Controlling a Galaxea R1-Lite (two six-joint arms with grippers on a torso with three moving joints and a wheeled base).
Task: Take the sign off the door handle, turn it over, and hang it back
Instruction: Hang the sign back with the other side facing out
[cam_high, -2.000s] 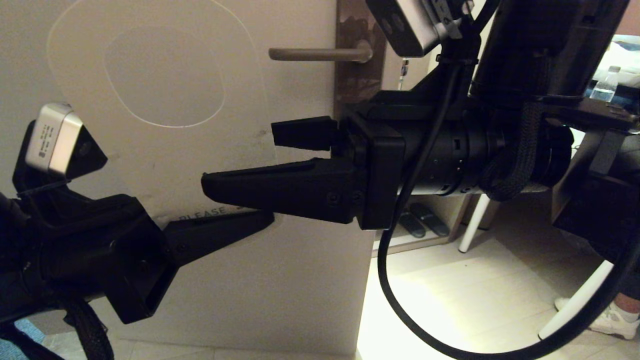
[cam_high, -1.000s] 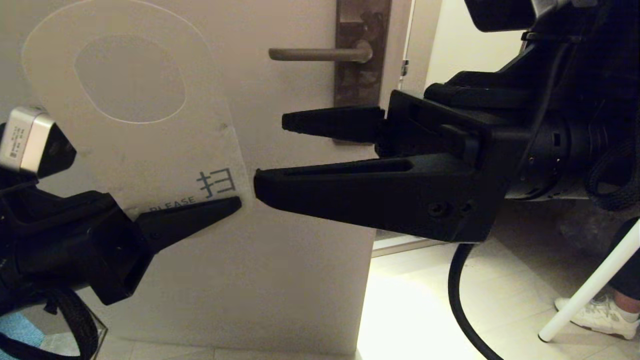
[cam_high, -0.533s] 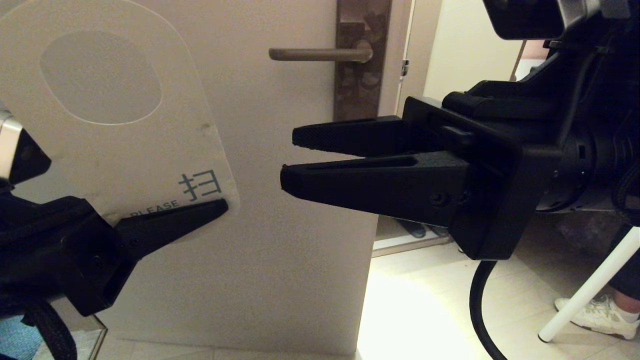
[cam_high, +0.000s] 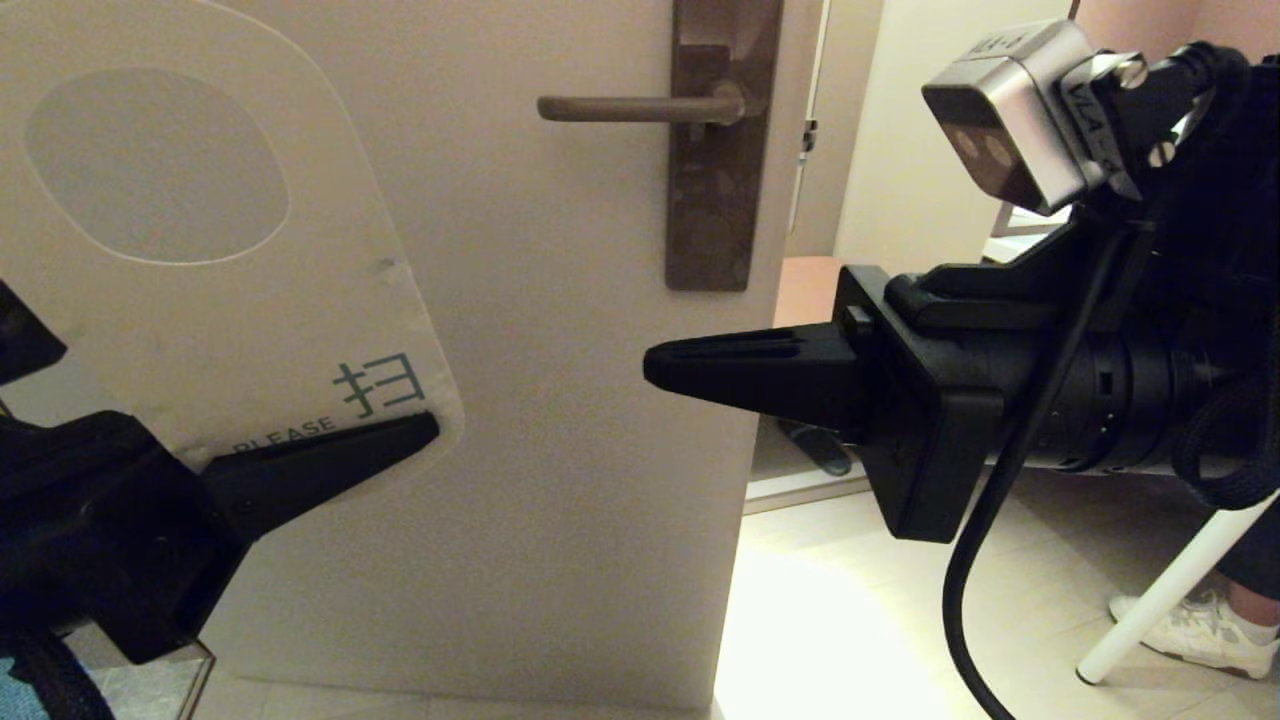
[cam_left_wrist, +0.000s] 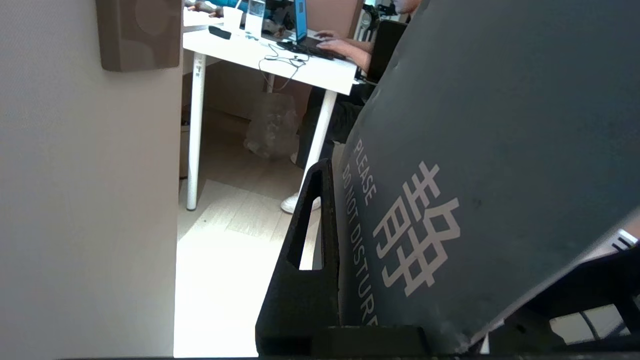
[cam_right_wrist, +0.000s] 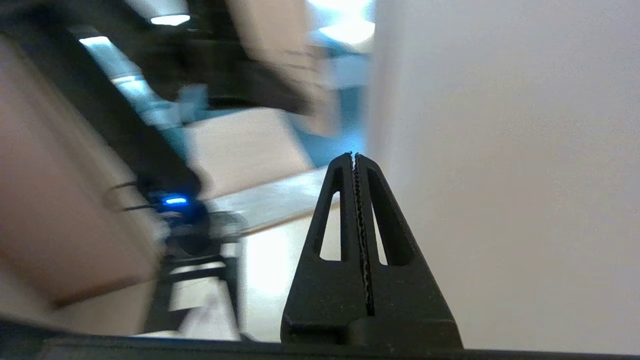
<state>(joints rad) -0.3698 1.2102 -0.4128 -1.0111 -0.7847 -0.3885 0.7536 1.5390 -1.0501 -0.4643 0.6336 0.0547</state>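
Observation:
My left gripper (cam_high: 425, 428) is shut on the lower end of the sign (cam_high: 250, 300), held off the door at the left, well left of and below the door handle (cam_high: 630, 107). The sign's pale grey face with "PLEASE" faces the head camera, its round hole up. In the left wrist view the slate-blue "DO NOT DISTURB" face (cam_left_wrist: 500, 150) fills the right side, beside one of my fingers (cam_left_wrist: 310, 240). The bare handle sticks out left from its dark brown backplate (cam_high: 715, 200). My right gripper (cam_high: 655, 365) is shut and empty, below the backplate; it also shows in the right wrist view (cam_right_wrist: 353, 157).
The pale door (cam_high: 560, 450) fills the middle, its edge at the right. Beyond it lie light floor (cam_high: 850, 620), a white table leg (cam_high: 1170, 590) and a person's white shoe (cam_high: 1210, 625). A white desk (cam_left_wrist: 280, 60) shows in the left wrist view.
My left gripper has carried the sign further left and slightly down. My right gripper has closed its fingers, pulled back to the right and turned slightly.

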